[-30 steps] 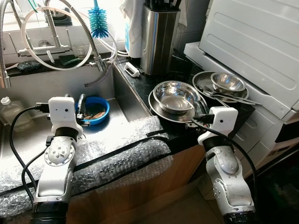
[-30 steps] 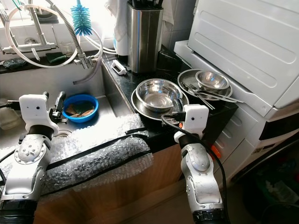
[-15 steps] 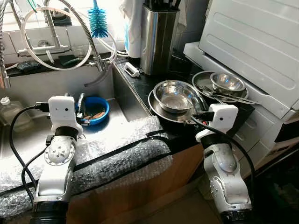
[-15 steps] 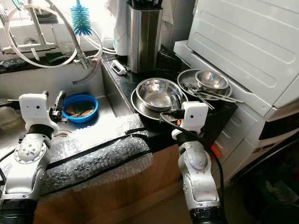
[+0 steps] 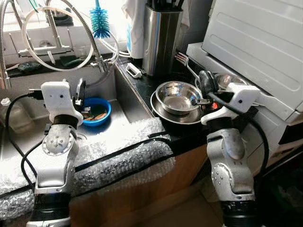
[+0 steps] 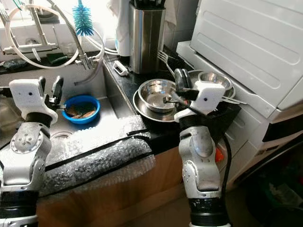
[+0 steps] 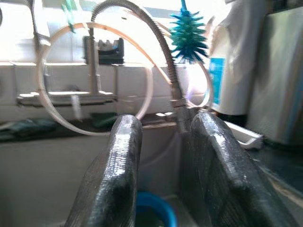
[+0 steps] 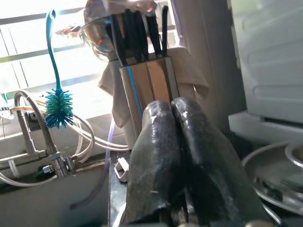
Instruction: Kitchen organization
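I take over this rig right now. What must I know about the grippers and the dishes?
Right gripper: shut on a fork, held in the air near the knife block.
Left gripper: open, empty, over the sink near the blue bowl.
Steel bowl sits on a plate on the counter.
Done: fork picked up.
Left: put the fork away, probably then the other dishes.

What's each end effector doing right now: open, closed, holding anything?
Left end effector: open, holding nothing, raised above the sink.
Right end effector: closed on a fork, lifted above the steel bowl.
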